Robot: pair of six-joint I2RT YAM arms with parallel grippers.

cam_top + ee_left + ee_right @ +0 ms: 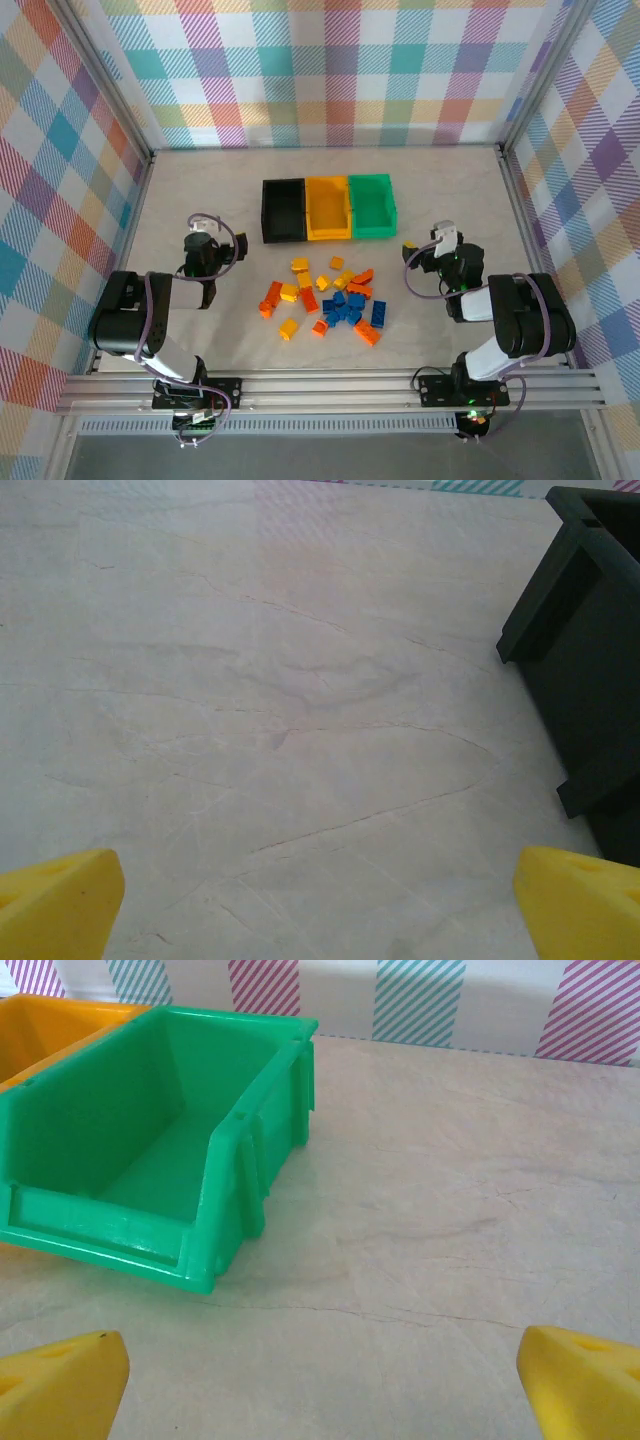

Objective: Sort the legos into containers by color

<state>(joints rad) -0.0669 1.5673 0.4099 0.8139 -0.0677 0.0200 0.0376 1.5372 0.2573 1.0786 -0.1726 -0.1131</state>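
Several orange, yellow and blue legos [328, 298] lie scattered in a loose pile at the table's middle front. Behind them three bins stand side by side: black [284, 210], yellow [329, 207] and green [371, 205]; all look empty. My left gripper [203, 238] rests left of the pile, open, with only bare table between its yellow fingertips [60, 900]; the black bin [590, 650] is at its right. My right gripper [440, 240] sits right of the pile, open and empty between its fingertips [580, 1375], facing the green bin [150, 1140].
Metal frame rails [330, 385] run along the near edge, and checkered walls close in the table on three sides. Bare tabletop [210, 190] lies left of the bins and to the right of the green bin [450, 190].
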